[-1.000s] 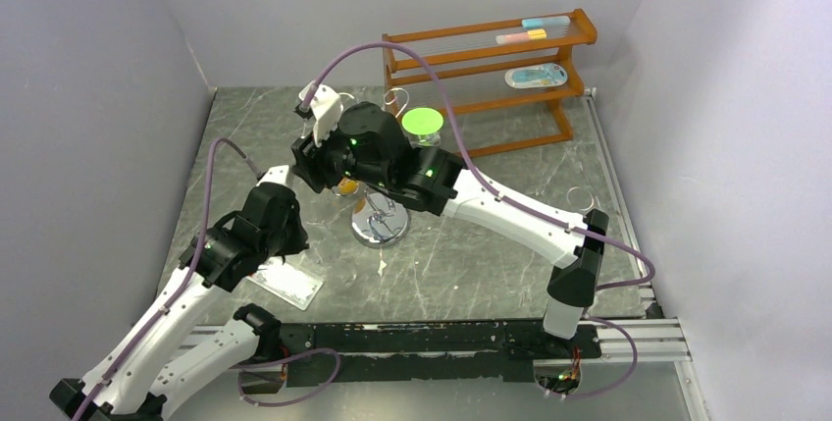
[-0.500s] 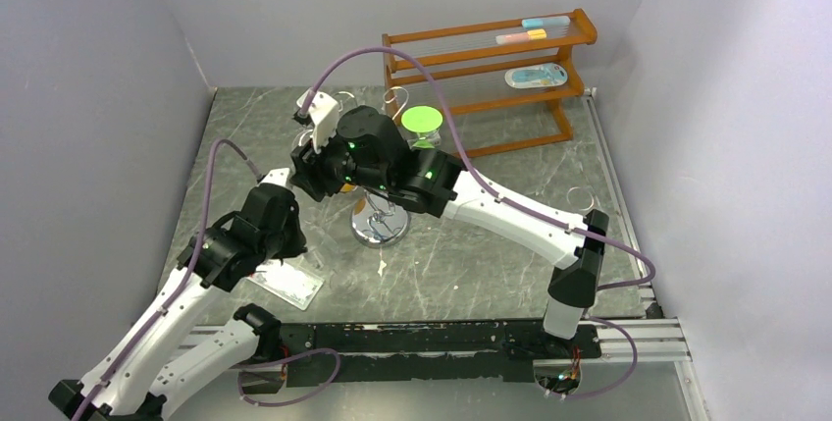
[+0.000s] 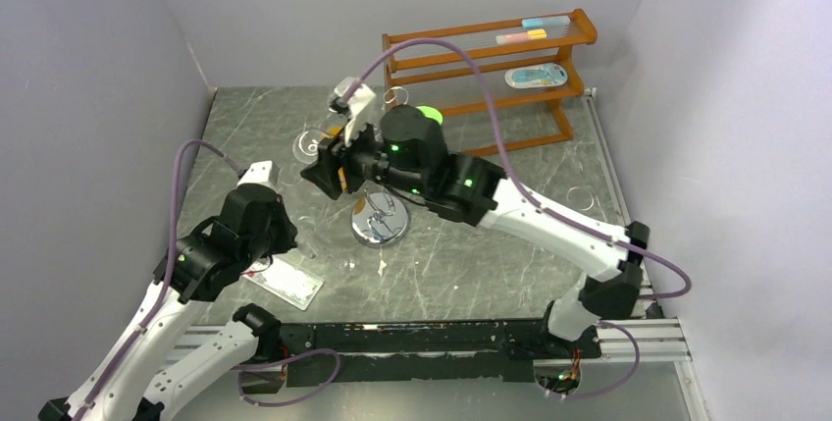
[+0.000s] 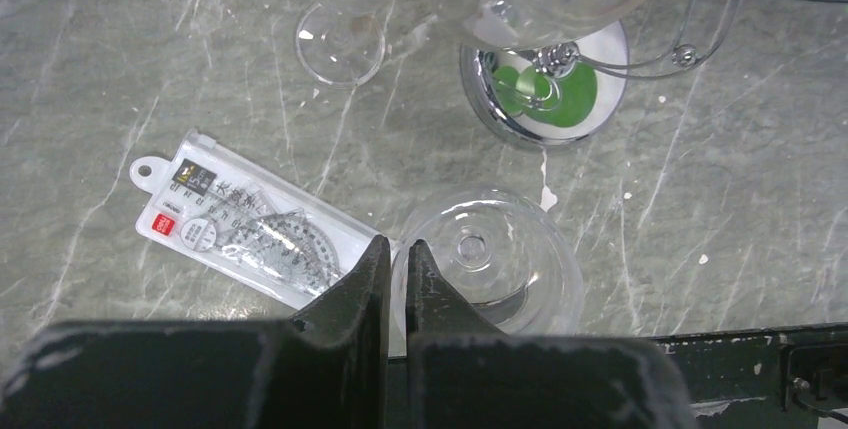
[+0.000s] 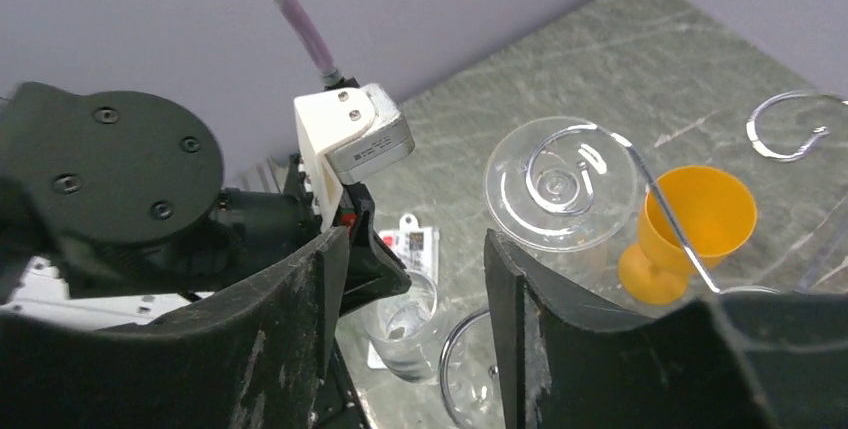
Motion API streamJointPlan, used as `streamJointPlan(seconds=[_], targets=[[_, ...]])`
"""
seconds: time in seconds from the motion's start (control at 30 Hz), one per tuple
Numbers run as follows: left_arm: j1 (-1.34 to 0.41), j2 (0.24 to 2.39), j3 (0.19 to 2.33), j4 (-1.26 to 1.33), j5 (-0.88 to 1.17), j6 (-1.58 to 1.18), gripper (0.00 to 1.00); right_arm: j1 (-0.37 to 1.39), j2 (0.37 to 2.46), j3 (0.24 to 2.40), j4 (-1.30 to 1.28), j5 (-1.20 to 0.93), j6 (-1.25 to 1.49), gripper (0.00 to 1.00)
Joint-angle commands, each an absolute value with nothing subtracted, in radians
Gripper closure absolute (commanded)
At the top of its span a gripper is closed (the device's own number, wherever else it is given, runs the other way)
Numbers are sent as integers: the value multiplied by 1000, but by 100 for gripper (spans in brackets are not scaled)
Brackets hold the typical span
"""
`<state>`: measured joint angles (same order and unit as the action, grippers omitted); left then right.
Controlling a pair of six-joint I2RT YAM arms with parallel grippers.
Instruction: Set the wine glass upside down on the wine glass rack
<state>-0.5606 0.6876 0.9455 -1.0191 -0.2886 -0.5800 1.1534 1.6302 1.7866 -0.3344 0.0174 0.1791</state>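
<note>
On a curled arm of the rack [image 3: 381, 222] the wine glass [image 5: 560, 184] hangs upside down; the right gripper [image 5: 415, 249] holds its jaws spread, so release looks done and backing clear seems next, while the left gripper [image 4: 392, 249] jaws pinch a second glass [image 4: 490, 259]

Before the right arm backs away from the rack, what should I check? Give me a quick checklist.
1. Right gripper open, nothing between its fingers: ok.
2. Wine glass foot-up at a spiral arm of the wine glass rack: ok.
3. Foot fully seated in that spiral: cannot tell.
4. Orange goblet beside it, apart from the right gripper: ok.
5. Left gripper shut on the rim of a second glass, off to the side of the rack base: ok.
</note>
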Motion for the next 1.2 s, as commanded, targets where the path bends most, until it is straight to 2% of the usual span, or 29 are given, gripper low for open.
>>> streamJointPlan(seconds=[0.0,0.23,0.53,0.73,0.9,1.17], targets=[[-555,660,1010,-1009,-273,-567,95,1157,1507,1715,-202,58,243,41],[-554,616,1060,-964,-133,-447,95,1156,1289,1506,-145,114,376,30],[-555,566,1139,-901,196,-271,95,1156,1035,1324,-181,214,496,26],[-555,595,1209,-768,371,-312,95,1158,934,1247,-187,287,581,23],[-555,659,1303,-614,516,-398,95,1155,886,1257,-288,464,729,22],[-554,808,1457,-416,534,-493,95,1157,719,1135,-134,549,736,15]])
